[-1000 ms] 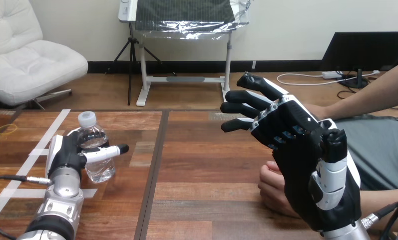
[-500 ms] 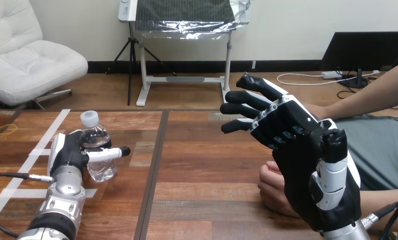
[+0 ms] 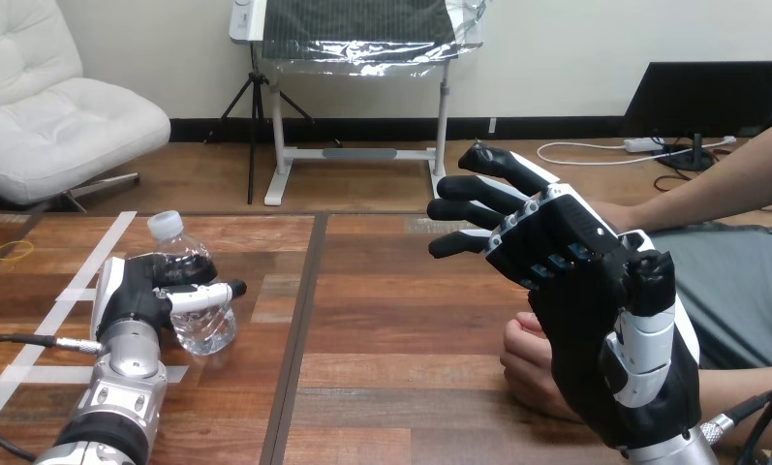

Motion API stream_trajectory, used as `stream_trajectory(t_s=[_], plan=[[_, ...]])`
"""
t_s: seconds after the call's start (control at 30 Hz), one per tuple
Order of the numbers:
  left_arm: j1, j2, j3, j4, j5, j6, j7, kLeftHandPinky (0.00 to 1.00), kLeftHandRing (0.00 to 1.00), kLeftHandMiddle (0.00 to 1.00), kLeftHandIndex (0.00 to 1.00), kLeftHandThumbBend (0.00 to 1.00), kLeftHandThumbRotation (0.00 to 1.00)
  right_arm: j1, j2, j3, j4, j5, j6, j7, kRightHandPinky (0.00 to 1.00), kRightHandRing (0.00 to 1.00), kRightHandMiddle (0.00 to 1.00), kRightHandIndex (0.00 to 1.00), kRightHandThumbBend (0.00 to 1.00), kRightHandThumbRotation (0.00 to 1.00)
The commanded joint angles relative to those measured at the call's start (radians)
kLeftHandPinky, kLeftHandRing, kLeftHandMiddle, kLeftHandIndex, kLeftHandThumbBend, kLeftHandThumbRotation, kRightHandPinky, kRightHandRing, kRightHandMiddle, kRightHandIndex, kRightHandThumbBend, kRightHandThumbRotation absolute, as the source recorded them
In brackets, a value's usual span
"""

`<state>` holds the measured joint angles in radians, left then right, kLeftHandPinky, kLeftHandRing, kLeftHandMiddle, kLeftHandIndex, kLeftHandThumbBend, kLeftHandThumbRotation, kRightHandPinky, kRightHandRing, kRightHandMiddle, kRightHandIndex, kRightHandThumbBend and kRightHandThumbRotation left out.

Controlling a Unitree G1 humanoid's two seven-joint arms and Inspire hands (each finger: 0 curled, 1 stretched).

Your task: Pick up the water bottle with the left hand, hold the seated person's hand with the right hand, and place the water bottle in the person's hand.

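A clear water bottle (image 3: 196, 291) with a white cap leans to the left at the table's left, near the front. My left hand (image 3: 139, 295) is closing on it, thumb across its front and fingers round its far side. My right hand (image 3: 575, 291) is raised at the right with its fingers straight and spread, open and holding nothing. The person's hand (image 3: 529, 363) rests curled on the table just behind and below my right hand, partly hidden by it; I cannot tell whether the two touch.
White tape strips (image 3: 81, 281) cross the table's left part. A yellow rubber band (image 3: 14, 250) lies at the far left. A dark seam (image 3: 302, 320) runs down the table (image 3: 401, 320) between its two boards. The person's other forearm (image 3: 721, 184) reaches in at the upper right.
The bottle has tipped to the left in my left hand and shifted slightly. My right hand and the person's hand have stayed where they were.
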<state>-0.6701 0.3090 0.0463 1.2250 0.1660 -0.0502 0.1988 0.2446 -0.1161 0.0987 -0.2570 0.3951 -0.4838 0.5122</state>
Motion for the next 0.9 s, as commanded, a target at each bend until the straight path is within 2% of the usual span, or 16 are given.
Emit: stream_trajectory(t_s=[0.0, 0.47, 0.87], plan=[[-0.062, -0.012, 0.003, -0.007, -0.004, -0.046, 0.026, 0.24, 0.3, 0.41, 0.53, 0.65, 0.0, -0.036, 0.006, -0.013, -0.034, 0.012, -0.013, -0.005, 0.66, 0.77, 0.78, 0.82, 0.68, 1.0], [-0.051, -0.021, 0.011, -0.006, -0.008, -0.089, 0.067, 0.27, 0.33, 0.41, 0.5, 0.58, 0.0, -0.036, 0.003, -0.015, -0.029, 0.014, -0.009, -0.003, 0.66, 0.77, 0.79, 0.83, 0.67, 1.0], [-0.035, -0.026, 0.026, -0.014, -0.028, -0.159, 0.085, 0.26, 0.33, 0.4, 0.49, 0.58, 0.0, -0.052, 0.001, -0.026, 0.005, -0.004, -0.013, -0.007, 0.68, 0.78, 0.8, 0.84, 0.64, 1.0]])
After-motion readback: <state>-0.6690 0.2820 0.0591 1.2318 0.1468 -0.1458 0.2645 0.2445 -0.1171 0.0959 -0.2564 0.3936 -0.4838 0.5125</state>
